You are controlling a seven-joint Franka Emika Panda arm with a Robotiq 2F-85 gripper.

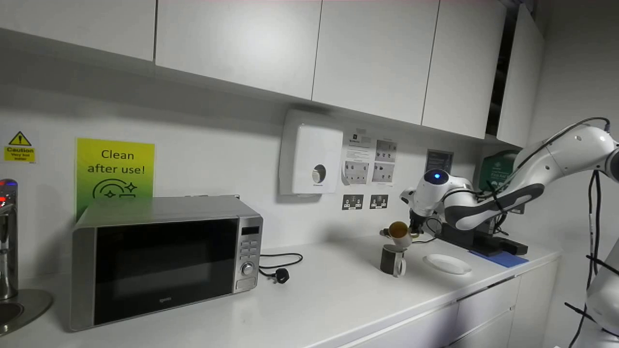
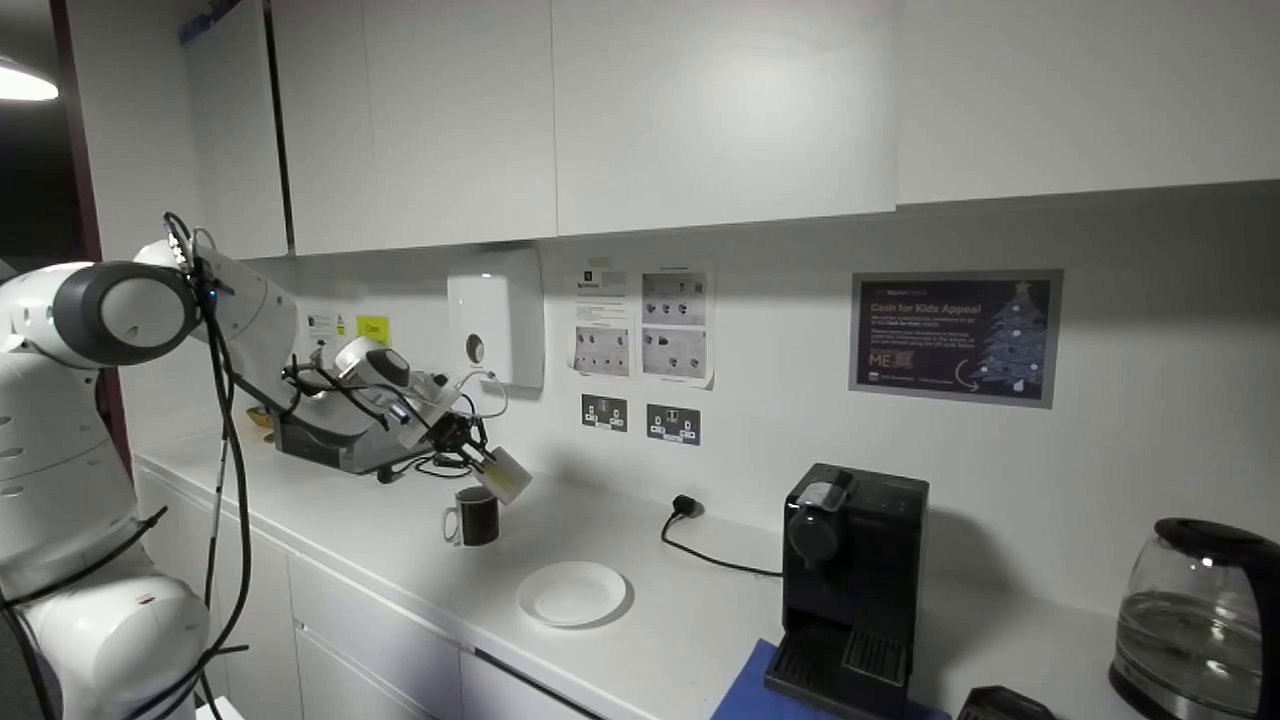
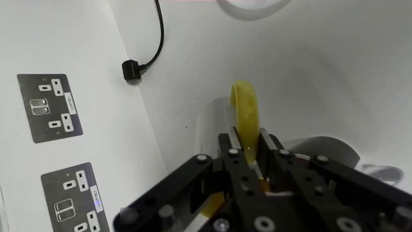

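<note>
1. The pincer [image 3: 250,140] is clamped around the yellow handle [image 3: 246,103] of a white mug [image 1: 401,238].
2. The white mug hangs tilted above the bench [image 1: 309,299]; in an exterior view its orange-lined mouth points toward 11 o'clock.
3. A dark mug [image 2: 479,519] stands upright on the bench, near 7 o'clock from the white mug in both exterior views; whether the two touch, I cannot tell.
4. In an exterior view, a white plate [image 2: 572,593] lies at 4 o'clock from the dark mug, with a black coffee machine [image 2: 868,570] on a blue mat [image 2: 752,685] at 3 o'clock from the white plate.
5. In the wrist view, a black plug [image 3: 131,70] lies on the bench at about 10 o'clock from the yellow handle.
</note>
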